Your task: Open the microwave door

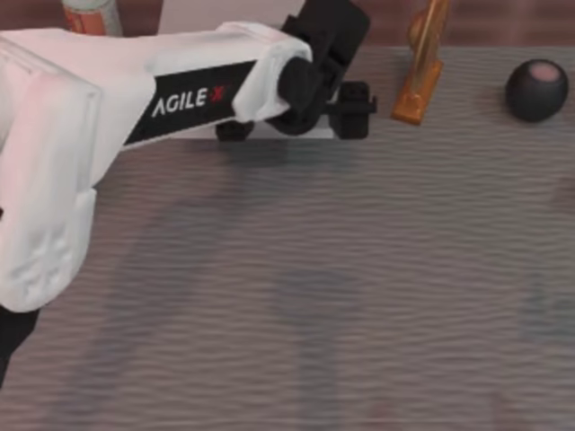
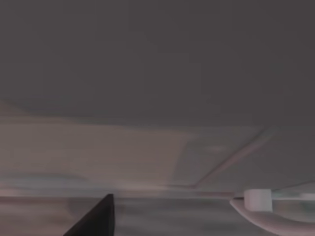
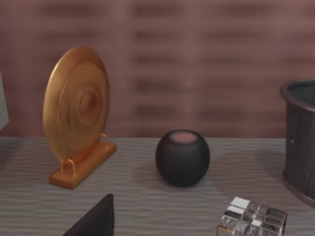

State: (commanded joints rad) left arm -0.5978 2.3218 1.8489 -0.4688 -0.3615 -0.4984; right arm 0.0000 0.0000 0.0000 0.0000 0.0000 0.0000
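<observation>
While the left edge and upper part of the top view's left half are filled by the white left arm, its black left end effector (image 1: 346, 108) is seen reaching to the far edge of the bench (image 1: 359, 296), close against a white panel that is taken to be the microwave (image 1: 225, 13), of which only a small pale strip is shown above the arm. How far the fingers are spread cannot be told from any view. At the far left corner, an orange-and-white container (image 1: 90, 13) is partly cut off by the frame. In the left wrist view, a grey translucent surface, apparently the microwave door (image 2: 157, 73), is pressed very near the camera, with a pale handle bar (image 2: 258, 200) visible low down and one dark fingertip (image 2: 96, 221) at the edge. Further right on the bench, a golden disc on a stand (image 1: 422, 72) is set upright, and a dark round speaker (image 1: 535, 90) is placed well apart from it. In the right wrist view, a mirrored cube (image 3: 253, 216) and a dark bucket (image 3: 300, 137) are also shown; the right end effector is glimpsed only as a dark fingertip (image 3: 96, 221).
</observation>
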